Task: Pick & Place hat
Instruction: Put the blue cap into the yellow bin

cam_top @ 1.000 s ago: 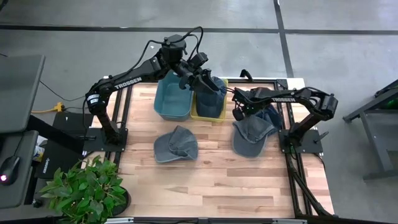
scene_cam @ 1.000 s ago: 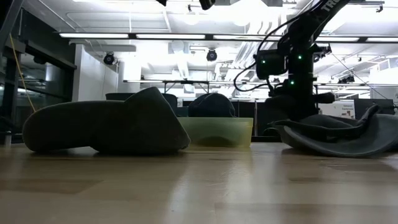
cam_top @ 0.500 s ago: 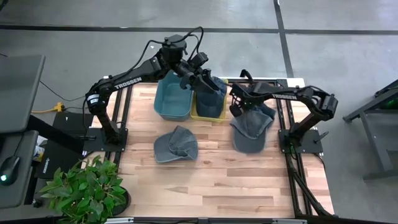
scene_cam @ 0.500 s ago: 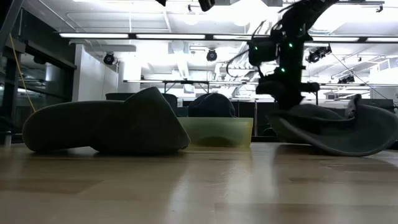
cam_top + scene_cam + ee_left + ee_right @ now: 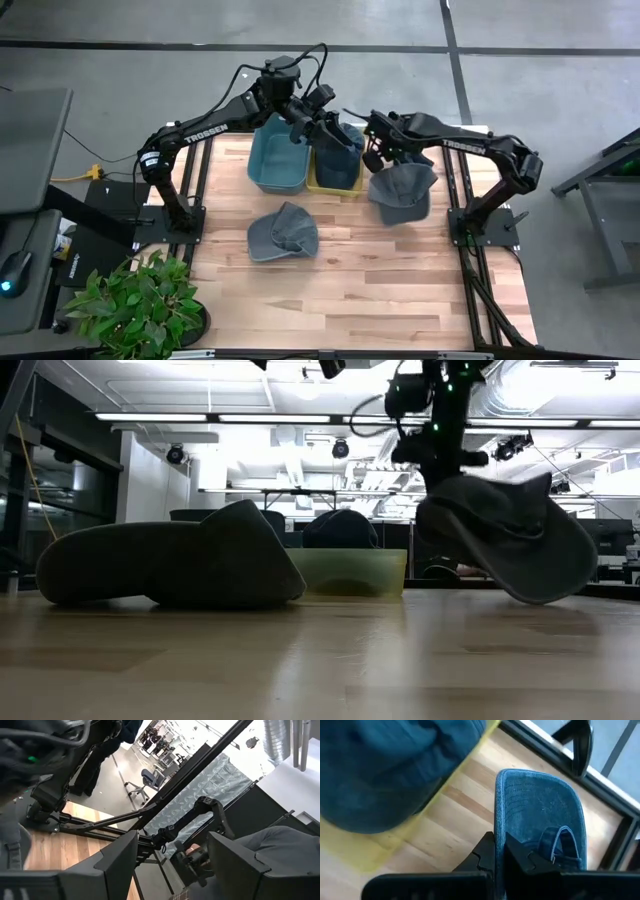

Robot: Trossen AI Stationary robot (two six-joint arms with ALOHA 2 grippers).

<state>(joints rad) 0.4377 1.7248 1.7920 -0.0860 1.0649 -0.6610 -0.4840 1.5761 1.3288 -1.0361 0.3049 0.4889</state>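
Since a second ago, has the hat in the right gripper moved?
Yes. The hat, pinched in the right gripper, has lifted off the table and shifted toward the yellow bin.

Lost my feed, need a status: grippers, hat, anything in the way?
Right gripper shut on lifted hat, beside yellow bin. Left gripper open above that bin. Second hat lying on table, clear of the path.

A wooden table point(image 5: 350, 290) with a black frame carries everything. At its far edge two bins stand side by side and touching: a blue bin point(image 5: 277, 160) on the left and a yellow bin point(image 5: 336, 172) on the right, the latter with dark cloth inside. Nearer, toward the left, a grey hat point(image 5: 283, 232) lies flat on the boards, well apart from the bins.
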